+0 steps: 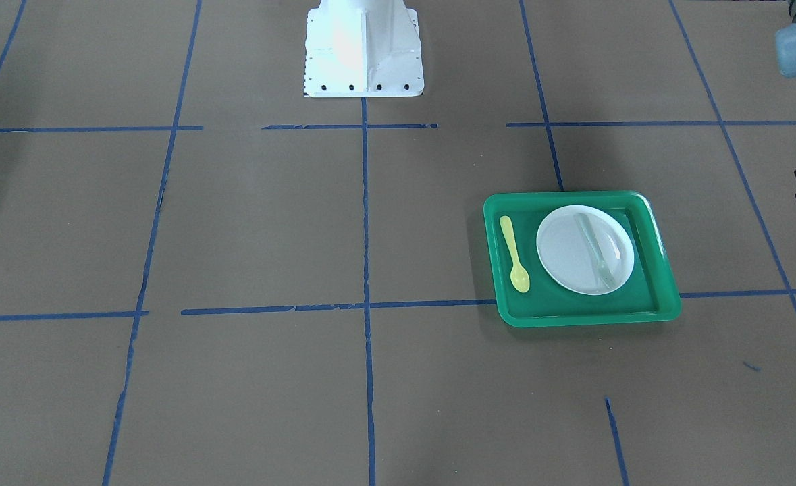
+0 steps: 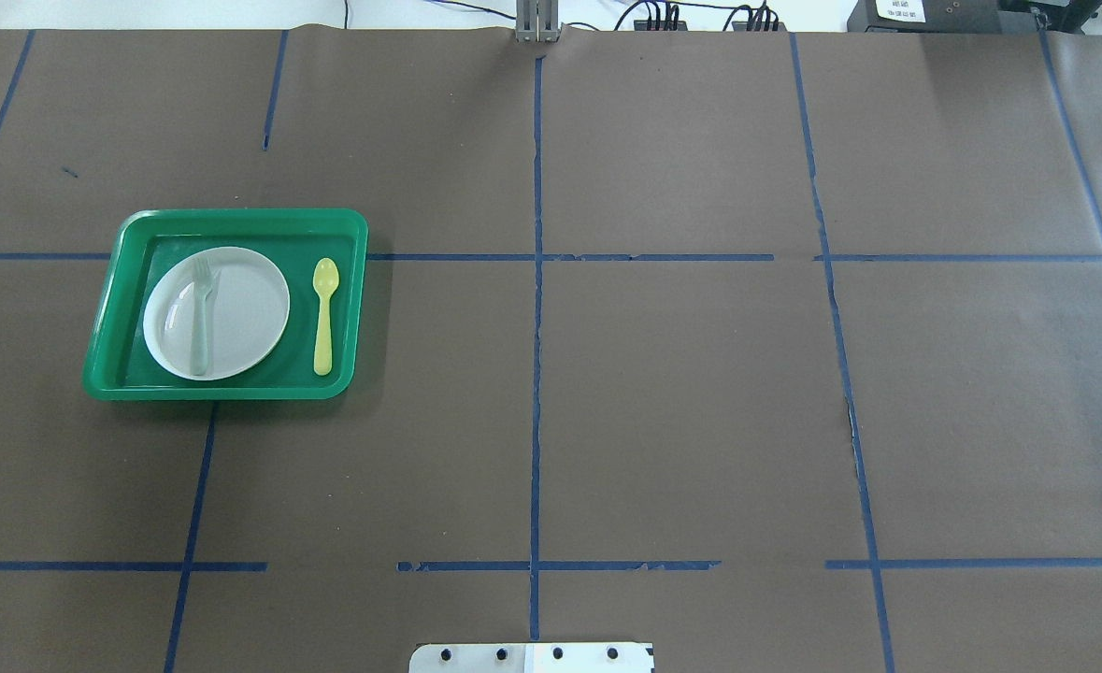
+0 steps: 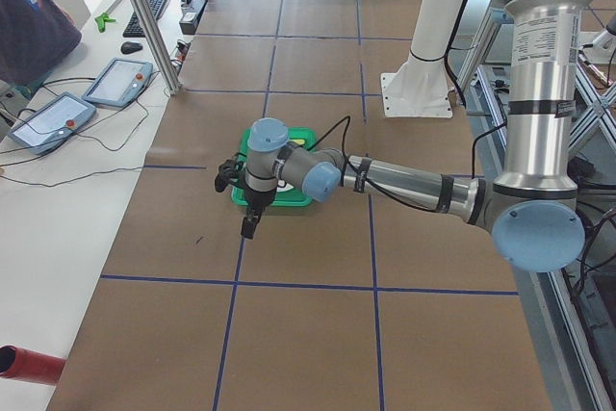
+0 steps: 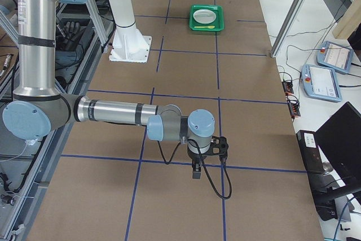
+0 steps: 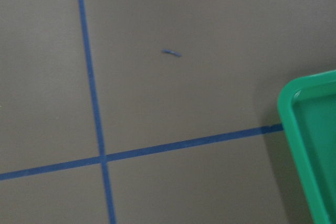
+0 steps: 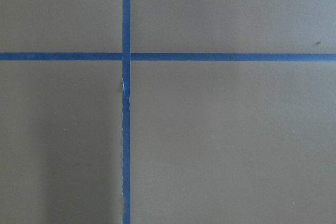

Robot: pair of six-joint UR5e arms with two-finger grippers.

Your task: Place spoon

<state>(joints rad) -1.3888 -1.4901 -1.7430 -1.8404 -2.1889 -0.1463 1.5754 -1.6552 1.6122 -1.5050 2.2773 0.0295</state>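
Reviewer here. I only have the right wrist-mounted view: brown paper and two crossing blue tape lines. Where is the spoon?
Observer: The spoon lies flat in the green tray, beside the plate, not on it.
Operator: Anything on the plate?
Observer: A grey-green fork lies across it.
Operator: Is an arm near the tray?
Observer: The left gripper hangs over the table just off the tray's outer end. I cannot tell whether it is open or shut.

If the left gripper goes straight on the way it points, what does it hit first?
The left gripper points straight down. It would likely meet bare table first, just off the end of the tray; the wrist view shows only a tray corner at its edge. Depth is unclear.
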